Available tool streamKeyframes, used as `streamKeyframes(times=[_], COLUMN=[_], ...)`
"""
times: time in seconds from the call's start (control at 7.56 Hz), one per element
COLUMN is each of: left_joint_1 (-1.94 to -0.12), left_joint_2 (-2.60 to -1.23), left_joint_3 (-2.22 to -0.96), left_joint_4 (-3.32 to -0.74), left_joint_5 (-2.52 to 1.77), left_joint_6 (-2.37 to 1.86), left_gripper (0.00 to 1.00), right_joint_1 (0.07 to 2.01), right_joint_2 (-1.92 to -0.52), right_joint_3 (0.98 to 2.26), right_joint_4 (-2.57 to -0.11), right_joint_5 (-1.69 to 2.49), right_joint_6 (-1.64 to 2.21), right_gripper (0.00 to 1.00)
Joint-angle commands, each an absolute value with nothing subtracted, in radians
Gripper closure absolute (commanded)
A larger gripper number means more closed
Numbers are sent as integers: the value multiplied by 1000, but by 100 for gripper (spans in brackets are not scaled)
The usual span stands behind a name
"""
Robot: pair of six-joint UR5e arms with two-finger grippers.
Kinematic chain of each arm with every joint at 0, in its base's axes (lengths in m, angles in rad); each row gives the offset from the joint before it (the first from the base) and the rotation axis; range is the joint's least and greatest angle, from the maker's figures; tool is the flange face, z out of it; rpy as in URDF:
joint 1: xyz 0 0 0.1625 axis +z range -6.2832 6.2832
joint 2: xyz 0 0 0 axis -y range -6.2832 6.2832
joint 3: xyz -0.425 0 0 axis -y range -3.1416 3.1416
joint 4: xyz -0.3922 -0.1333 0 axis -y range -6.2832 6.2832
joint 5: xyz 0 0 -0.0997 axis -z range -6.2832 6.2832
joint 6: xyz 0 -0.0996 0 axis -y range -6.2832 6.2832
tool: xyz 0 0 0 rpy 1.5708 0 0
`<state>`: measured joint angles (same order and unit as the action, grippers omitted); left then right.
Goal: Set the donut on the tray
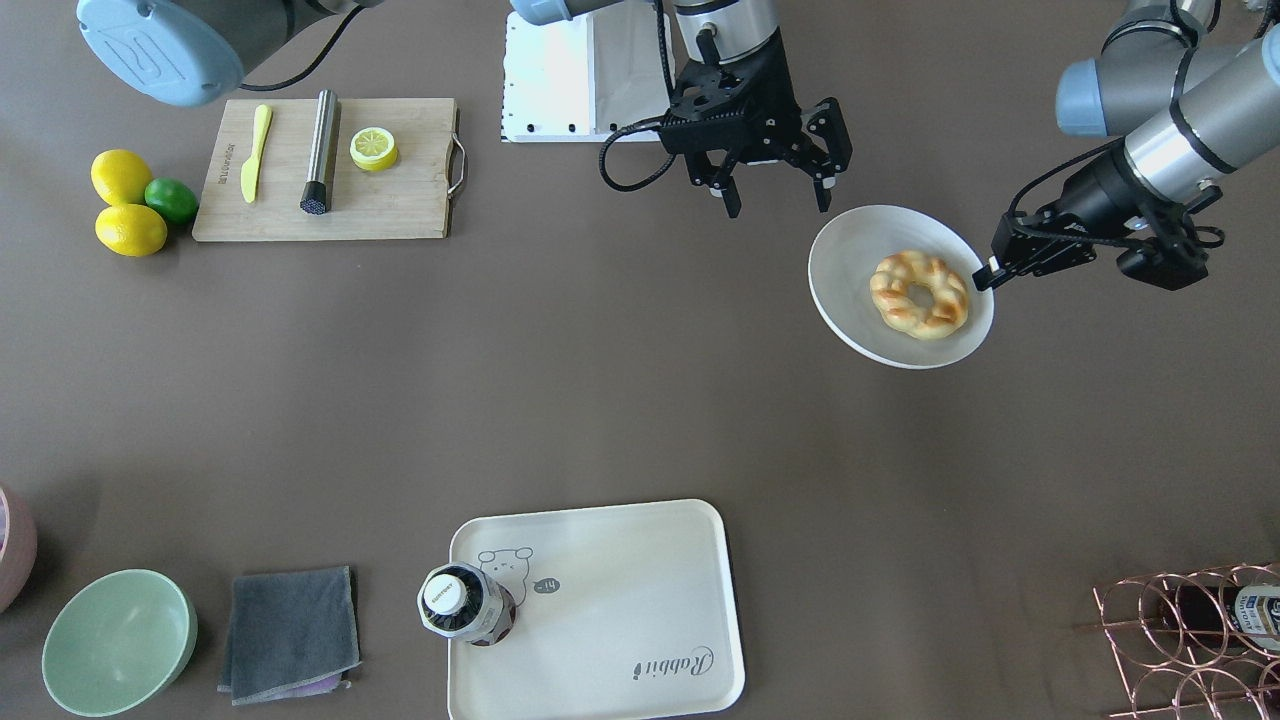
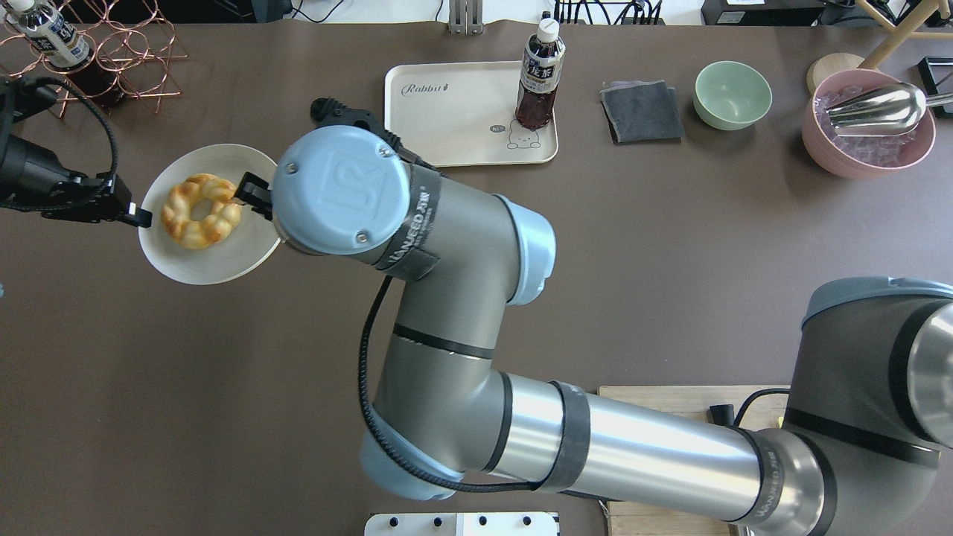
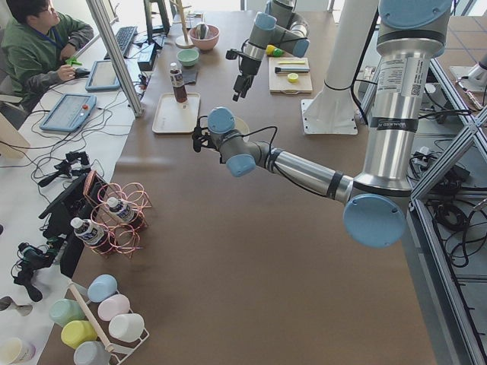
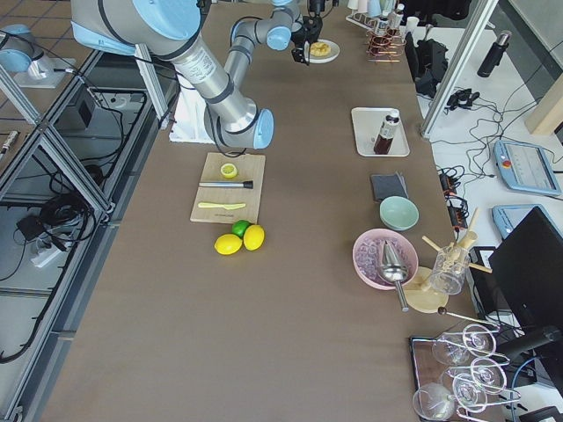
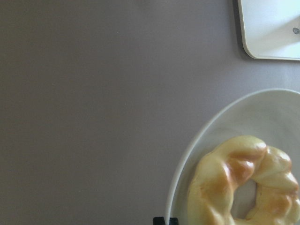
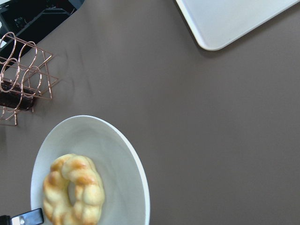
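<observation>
The golden-brown braided donut (image 1: 920,293) (image 2: 201,211) (image 5: 243,183) (image 6: 75,190) lies on a round off-white plate (image 1: 860,260) (image 2: 201,264) (image 6: 117,154). My left gripper (image 1: 985,275) (image 2: 138,218) (image 5: 165,220) is shut on the plate's rim. My right gripper (image 1: 778,200) is open and empty, just behind the plate on the robot's side. The cream-white tray (image 1: 620,620) (image 2: 447,112) (image 6: 225,18) with the bear drawing and "Rabbit" script lies across the table. A dark drink bottle (image 1: 465,603) (image 2: 540,74) stands on one corner of it.
A wooden cutting board (image 1: 400,210) holds a yellow knife, a steel cylinder and a lemon half. Two lemons and a lime (image 1: 177,203) lie beside it. A green bowl (image 1: 118,640), grey cloth (image 1: 290,632), copper wire rack (image 1: 1190,640) and pink bowl (image 2: 867,126) line the far edge.
</observation>
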<state>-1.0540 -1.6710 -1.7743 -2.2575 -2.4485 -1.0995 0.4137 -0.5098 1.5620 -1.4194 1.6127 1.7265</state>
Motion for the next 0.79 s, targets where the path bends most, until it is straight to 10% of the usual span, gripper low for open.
streamKeyframes(times=[0.0, 0.66], left_joint_1=[-990, -917], left_joint_2=[-1929, -2288], left_joint_3=[-1598, -1246], left_joint_4=[-2185, -2177], left_joint_5=[-2382, -2153], left_joint_6=[-1358, -1662], left_gripper=[100, 100], right_joint_1=[590, 953], right_joint_2=[-748, -1090], right_joint_3=[1699, 1690], right_joint_4=[-1436, -1440], right_joint_5=[1806, 2110], right_joint_6=[1506, 860], right_gripper=[0, 0])
